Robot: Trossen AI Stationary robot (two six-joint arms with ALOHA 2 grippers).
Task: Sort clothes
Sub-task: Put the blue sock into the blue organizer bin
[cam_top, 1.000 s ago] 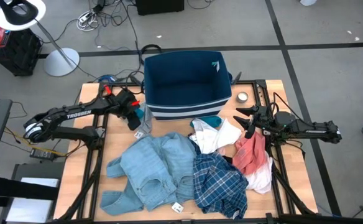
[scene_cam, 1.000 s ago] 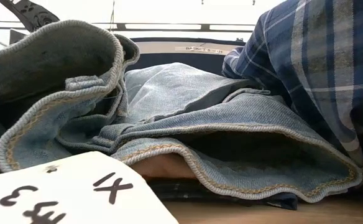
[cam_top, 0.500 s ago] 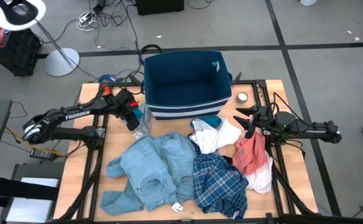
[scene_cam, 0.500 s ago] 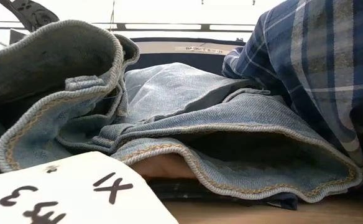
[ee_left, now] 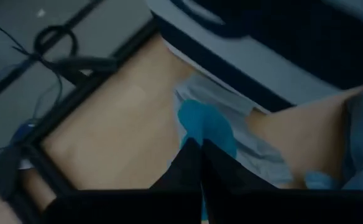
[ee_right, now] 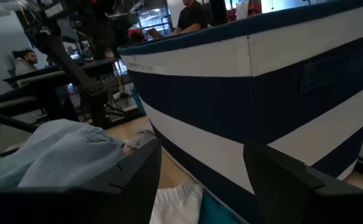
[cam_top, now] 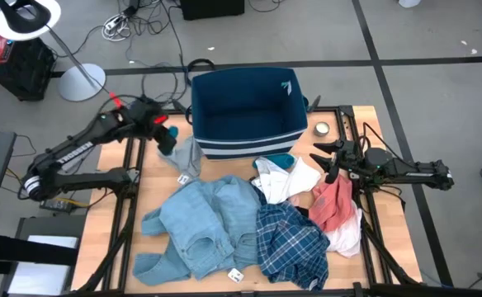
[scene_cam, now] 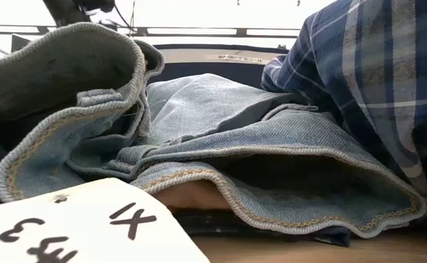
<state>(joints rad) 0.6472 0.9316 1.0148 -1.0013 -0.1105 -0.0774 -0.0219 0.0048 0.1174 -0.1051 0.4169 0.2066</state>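
Note:
My left gripper hangs above the table's far left, beside the navy striped bin, shut on a small bright blue piece. Other clothes lie heaped on the table: light denim, a navy-white plaid shirt, a white piece, a teal piece and a salmon-red one. At the table's right, over the salmon-red piece, my right gripper is open and touches nothing. The low view is filled by denim and plaid. My left gripper pinches the blue piece between its two shut fingers, right by the fingertips. The fingers slant down from above. A pale grey-blue garment lies on the table beside the bin.
The bin stands open at the table's far middle, seen close in the right wrist view as a striped wall. A small round object lies right of it. A paper tag lies at the near edge. Bare wood shows at the table's left.
My left gripper has shut on the small bright blue piece beside the bin and risen, drawing back toward the table's far left. The blue piece has come up with it, and the pale grey-blue garment has stayed on the table. The right arm has kept still.

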